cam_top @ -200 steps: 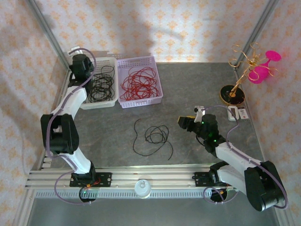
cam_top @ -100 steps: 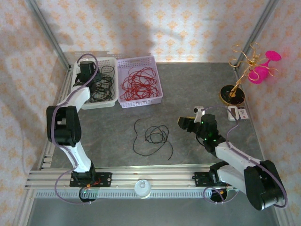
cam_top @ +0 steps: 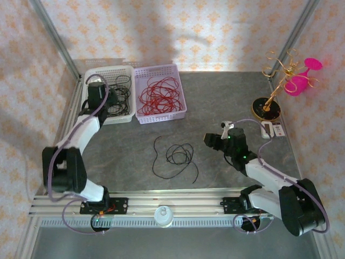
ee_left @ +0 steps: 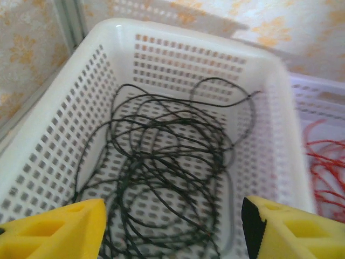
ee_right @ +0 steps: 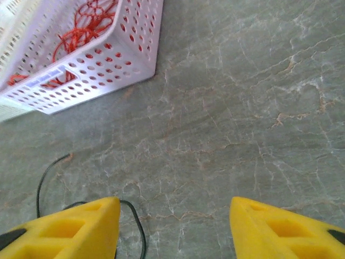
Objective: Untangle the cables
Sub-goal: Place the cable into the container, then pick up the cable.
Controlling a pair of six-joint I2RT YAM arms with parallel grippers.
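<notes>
Mostly the cables lie sorted: black cables [ee_left: 161,162] coil in the white basket [ee_left: 178,40], and red cables [cam_top: 160,94] fill the lilac basket [cam_top: 161,116] touching its right side, both at the far left corner of the table [cam_top: 226,97]. One loose black cable [cam_top: 175,156] loops on bare tabletop near the middle, well apart from the baskets. Over the white basket the left gripper [ee_left: 173,216] hovers, fingers apart and empty. Just right of the loose strand, the right gripper [ee_right: 173,216] hangs, fingers likewise spread. Open surface runs right to a gold stand [cam_top: 269,102] at the edge.

Probably a lab test booth, aluminium rail [cam_top: 178,200], patterned wall panels [cam_top: 215,32], grey stone-look tabletop [cam_top: 226,97]
</notes>
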